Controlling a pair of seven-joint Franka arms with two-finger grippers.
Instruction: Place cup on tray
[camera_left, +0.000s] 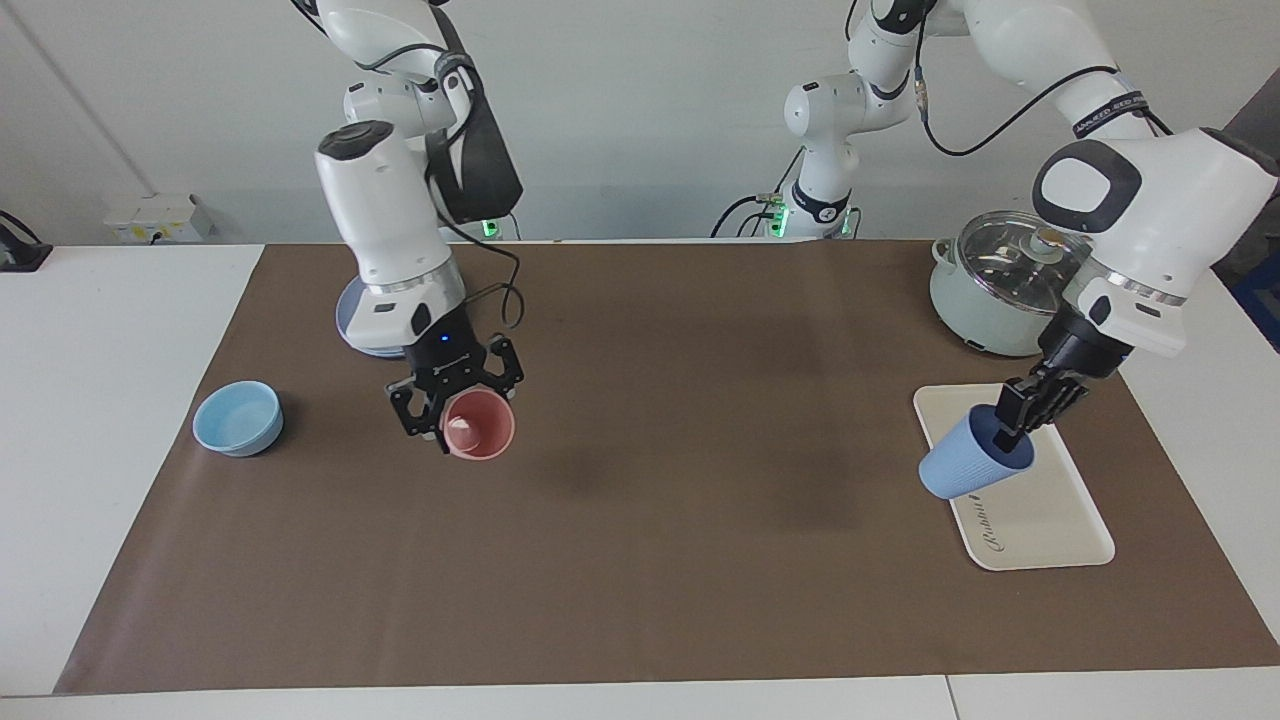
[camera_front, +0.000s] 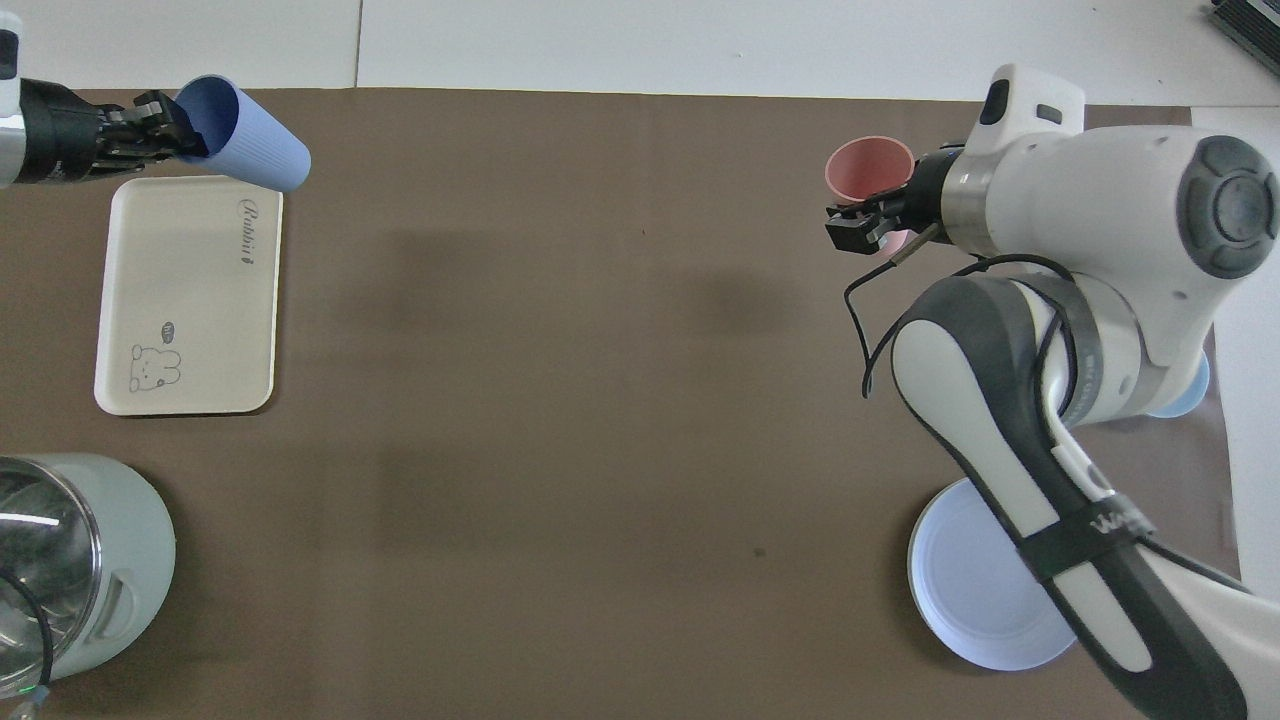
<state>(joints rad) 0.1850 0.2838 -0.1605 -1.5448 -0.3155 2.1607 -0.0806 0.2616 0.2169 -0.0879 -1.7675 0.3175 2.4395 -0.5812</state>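
Observation:
The periwinkle-blue cup (camera_left: 968, 462) hangs tilted in the air, with my left gripper (camera_left: 1018, 418) shut on its rim. It is over the cream-white tray (camera_left: 1045, 515), above the tray's script-word end, and does not touch it. In the overhead view the cup (camera_front: 248, 138) and left gripper (camera_front: 165, 135) appear past the tray's (camera_front: 185, 300) script-word end. My right gripper (camera_left: 452, 402) is shut on a pink cup (camera_left: 480, 425), held tilted above the mat toward the right arm's end, also seen in the overhead view (camera_front: 868, 170).
A pale green pot with a glass lid (camera_left: 1000, 285) stands nearer to the robots than the tray. A light-blue bowl (camera_left: 238, 417) sits at the right arm's end. A round blue plate (camera_front: 975, 590) lies partly under the right arm.

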